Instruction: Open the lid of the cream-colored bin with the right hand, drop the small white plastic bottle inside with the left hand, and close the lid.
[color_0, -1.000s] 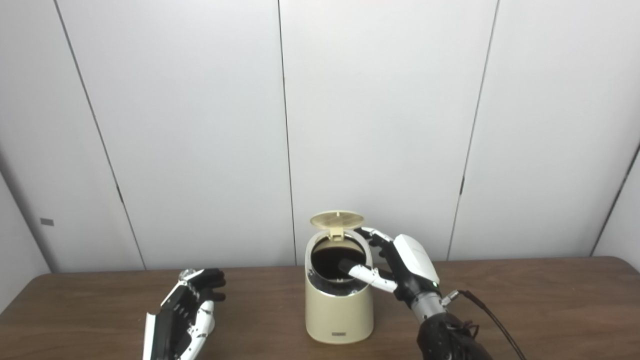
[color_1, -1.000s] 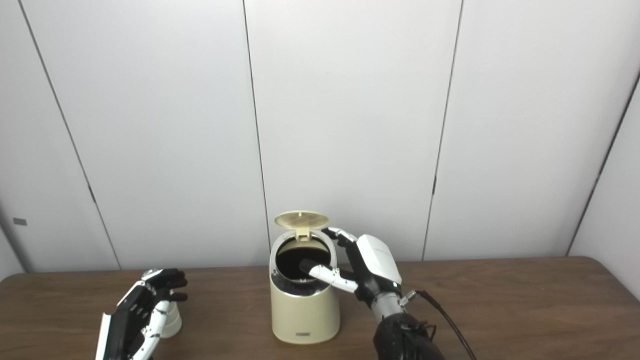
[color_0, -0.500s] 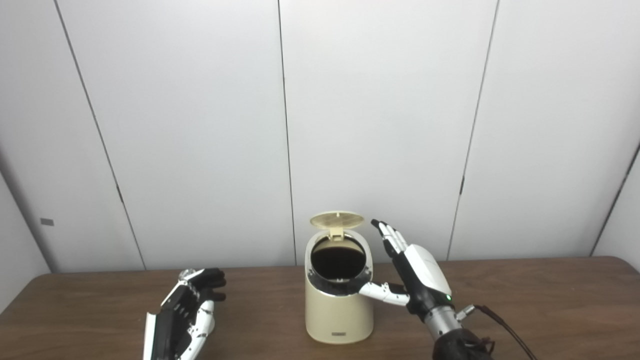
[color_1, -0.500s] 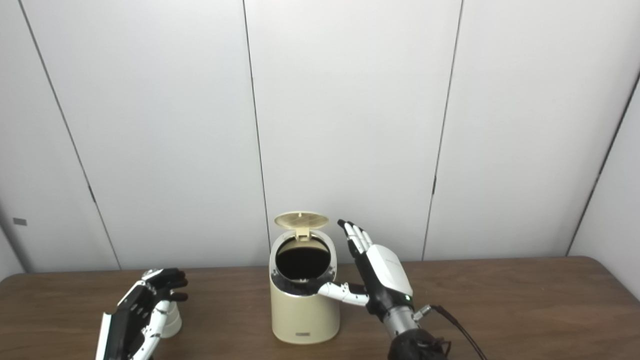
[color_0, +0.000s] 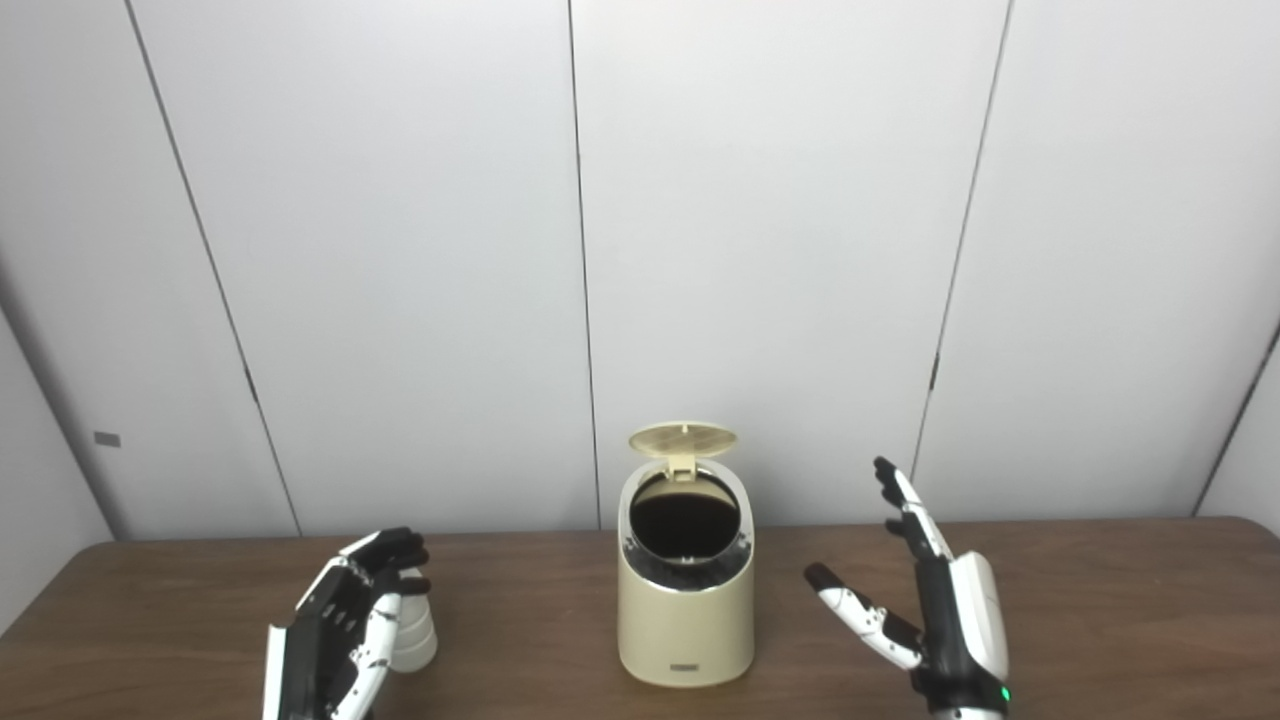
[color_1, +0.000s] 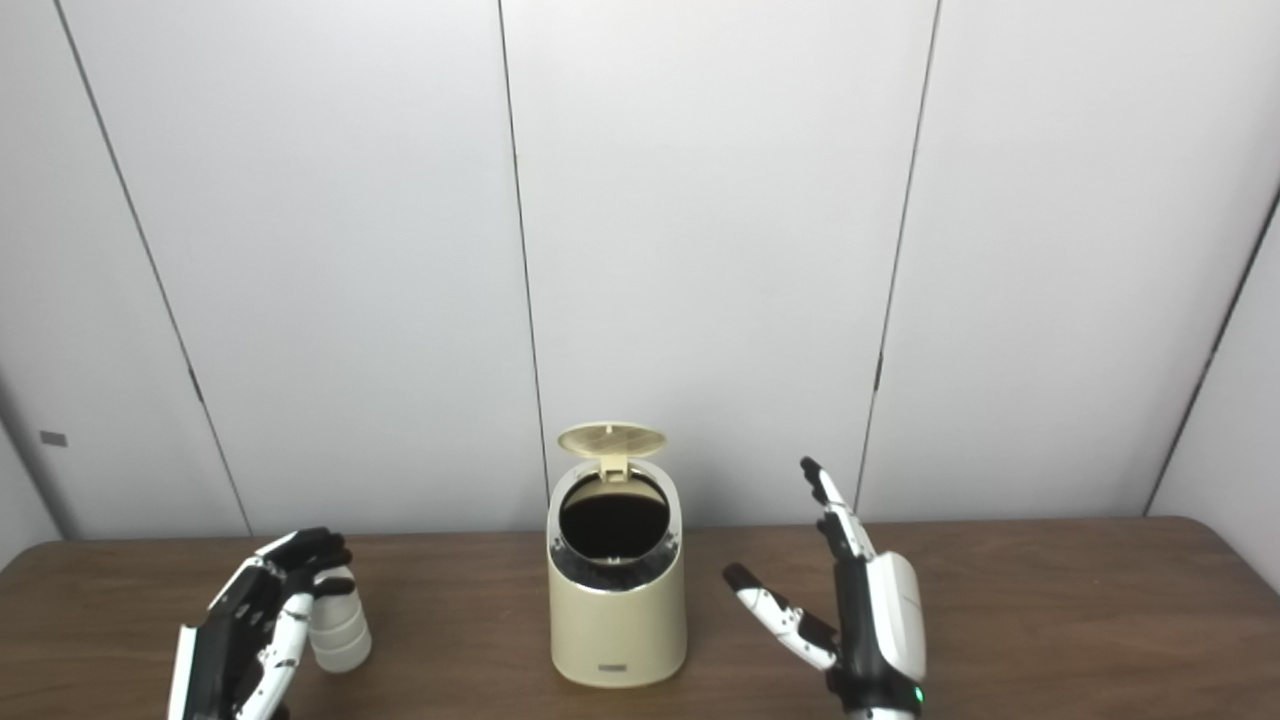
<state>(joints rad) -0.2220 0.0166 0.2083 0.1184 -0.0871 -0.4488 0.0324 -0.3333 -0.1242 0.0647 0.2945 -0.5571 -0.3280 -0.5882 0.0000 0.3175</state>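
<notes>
Brown wooden table (color_0: 1100, 600), white-panelled wall (color_0: 400, 250)

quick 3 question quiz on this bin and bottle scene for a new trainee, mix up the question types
1. True or false: the lid of the cream bin stands open.
2. Multiple choice: the small white bottle is A) inside the bin, B) upright on the table by the left robot hand, C) held by the right robot hand.
3. Short answer: is the right robot hand touching the bin?

Key:
1. True.
2. B; whether the left robot hand grips it cannot be told.
3. No, it is open and apart from the bin, to its right.
</notes>
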